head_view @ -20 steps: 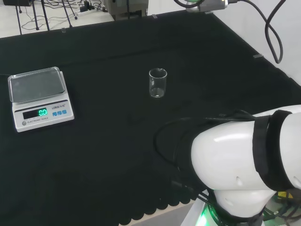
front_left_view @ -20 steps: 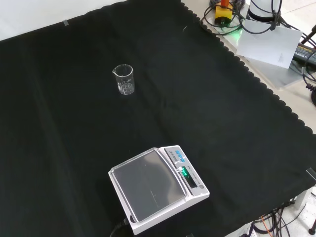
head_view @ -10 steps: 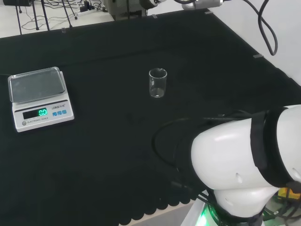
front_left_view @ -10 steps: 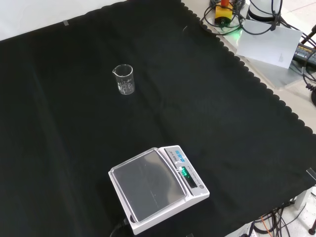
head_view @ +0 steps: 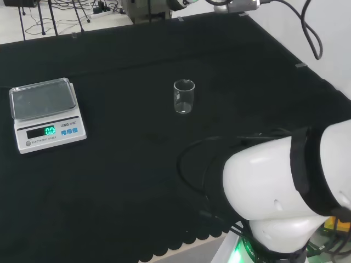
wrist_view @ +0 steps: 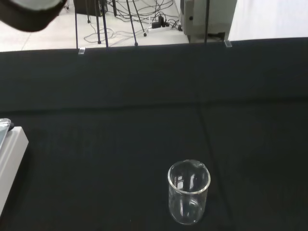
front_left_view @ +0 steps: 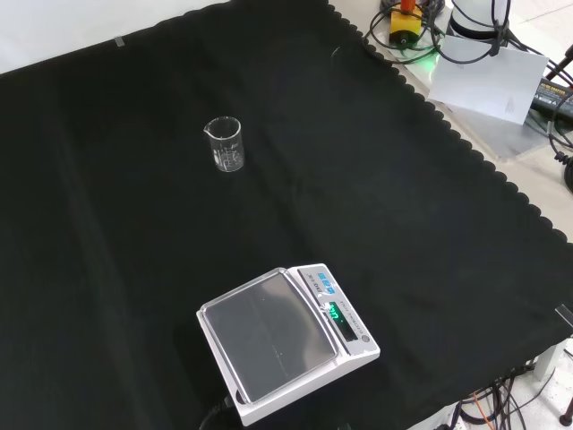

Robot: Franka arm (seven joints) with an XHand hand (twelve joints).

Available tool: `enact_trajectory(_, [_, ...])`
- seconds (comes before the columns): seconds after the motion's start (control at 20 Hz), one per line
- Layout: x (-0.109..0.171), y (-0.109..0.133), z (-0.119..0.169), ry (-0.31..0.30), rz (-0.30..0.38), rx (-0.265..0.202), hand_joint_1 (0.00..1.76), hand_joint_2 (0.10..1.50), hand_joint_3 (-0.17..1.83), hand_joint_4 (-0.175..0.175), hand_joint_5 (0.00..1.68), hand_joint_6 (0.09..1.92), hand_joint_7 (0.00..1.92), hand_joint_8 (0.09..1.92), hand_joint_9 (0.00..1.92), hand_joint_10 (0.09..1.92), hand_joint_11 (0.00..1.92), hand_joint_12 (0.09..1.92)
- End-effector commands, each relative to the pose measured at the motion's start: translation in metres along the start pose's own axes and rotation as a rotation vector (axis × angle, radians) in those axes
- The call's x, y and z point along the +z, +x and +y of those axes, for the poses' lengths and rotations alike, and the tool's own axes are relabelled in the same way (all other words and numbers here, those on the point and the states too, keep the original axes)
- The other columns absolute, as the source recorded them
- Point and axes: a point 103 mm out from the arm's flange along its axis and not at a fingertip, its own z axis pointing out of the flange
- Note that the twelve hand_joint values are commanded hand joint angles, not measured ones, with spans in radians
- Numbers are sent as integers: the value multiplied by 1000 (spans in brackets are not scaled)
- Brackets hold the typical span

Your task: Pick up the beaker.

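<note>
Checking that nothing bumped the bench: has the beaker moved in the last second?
No. In the head view the beaker stands at the same spot, right of the scale, and the front view agrees.

Laboratory bench, black cloth (front_left_view: 376, 224), glass beaker (front_left_view: 225, 144), digital scale (front_left_view: 285, 342), cables on the floor (wrist_view: 139, 19)

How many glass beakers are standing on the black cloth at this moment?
1. The small clear glass beaker stands upright and alone near the cloth's middle, well apart from the white digital scale. No other glassware is visible, though clear pieces are hard to spot.
</note>
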Motion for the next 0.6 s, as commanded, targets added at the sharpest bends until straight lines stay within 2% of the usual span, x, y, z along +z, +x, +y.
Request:
enact_trajectory(0.05, [78,-4,77,82,17,-47,660,734,228,5,126,87,57,714,234,903,0,1462])
enact_trajectory(0.35, [115,-2,107,129,28,-56,673,730,230,14,61,87,4,700,172,907,0,1354])
enact_trajectory(0.6, [147,-1,122,180,41,-55,679,731,229,22,12,87,0,508,108,902,0,1272])
